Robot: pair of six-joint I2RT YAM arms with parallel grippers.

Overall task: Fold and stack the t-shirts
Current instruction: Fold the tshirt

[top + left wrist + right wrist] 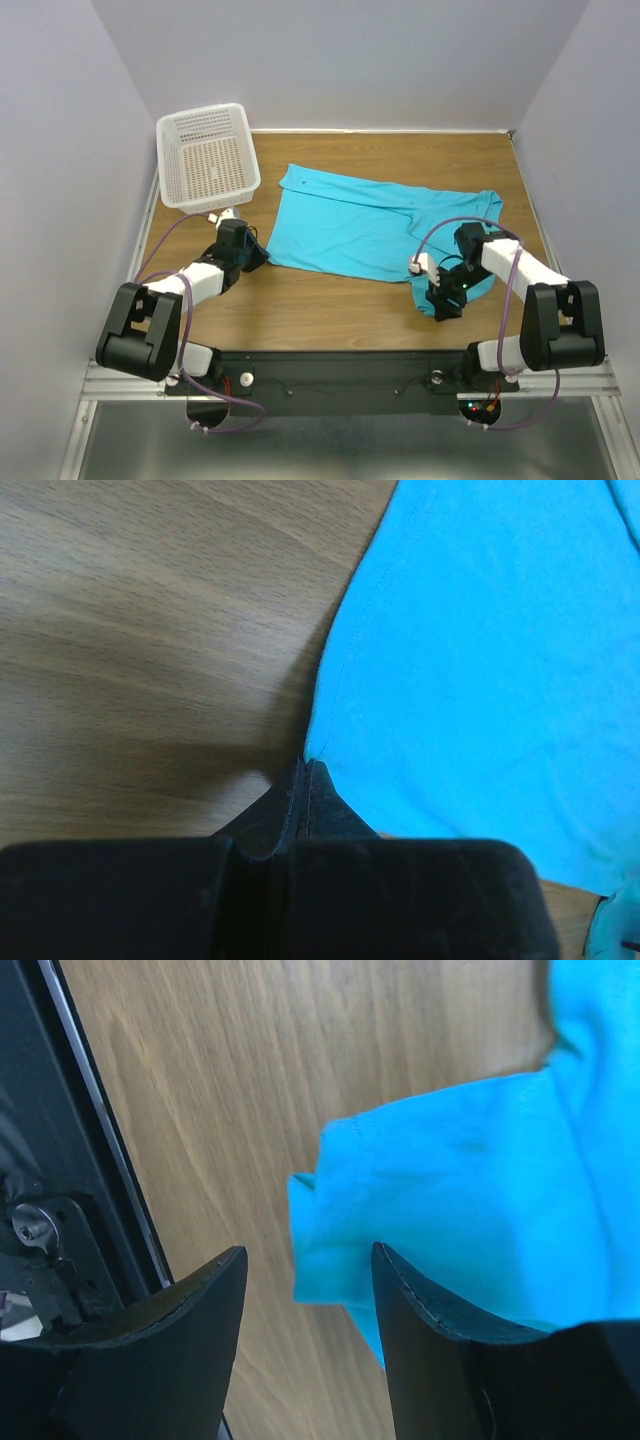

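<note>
The turquoise t-shirt (370, 225) lies spread out and wrinkled on the wooden table. My left gripper (260, 258) is at its near-left corner. In the left wrist view the jaws (303, 767) are pressed together with the corner of the shirt's hem (470, 660) pinched at their tips. My right gripper (443, 303) is at the shirt's near-right end. In the right wrist view it (306, 1252) is open, and a bunched sleeve edge of the shirt (450, 1190) lies partly between the fingers, against the right finger (420, 1300).
A white perforated basket (208, 155) sits at the table's back left, overhanging the left edge. Bare wood (330, 310) lies between the shirt and the black mounting rail (340, 365). Grey walls enclose the table on three sides.
</note>
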